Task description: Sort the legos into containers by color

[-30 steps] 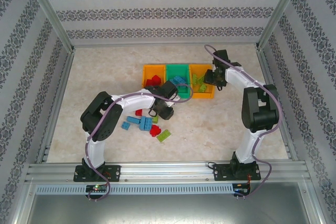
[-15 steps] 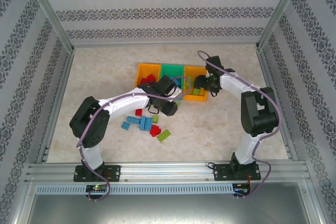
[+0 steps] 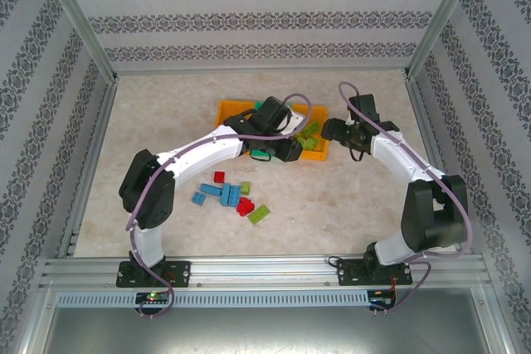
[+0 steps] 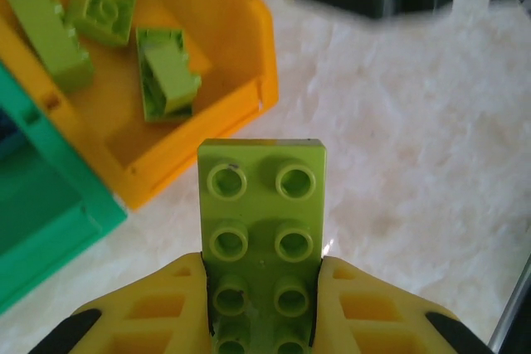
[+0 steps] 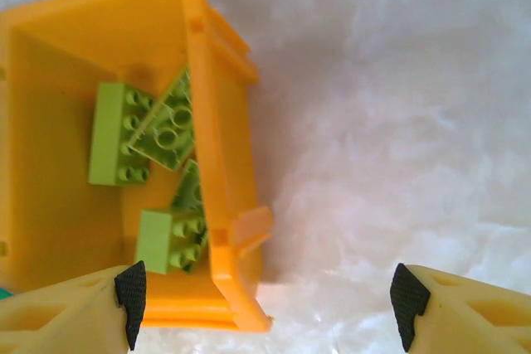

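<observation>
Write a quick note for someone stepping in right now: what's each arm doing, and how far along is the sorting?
Left gripper: shut on a lime lego, just outside the right orange bin.
Right gripper: open, empty, beside that bin's corner.
Done: several lime legos in that bin.
Left: drop the held one, then sort the loose legos, red, blue and green, on the table.

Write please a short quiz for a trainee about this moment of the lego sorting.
1. True or false: the left gripper holds a red brick.
2. The bricks in the orange bin of the right wrist view are: A red, B light blue, C lime green.
3. Fill in: the right gripper is ____.
Key: 1 false, it holds a lime green brick; 2 C; 3 open.
</observation>
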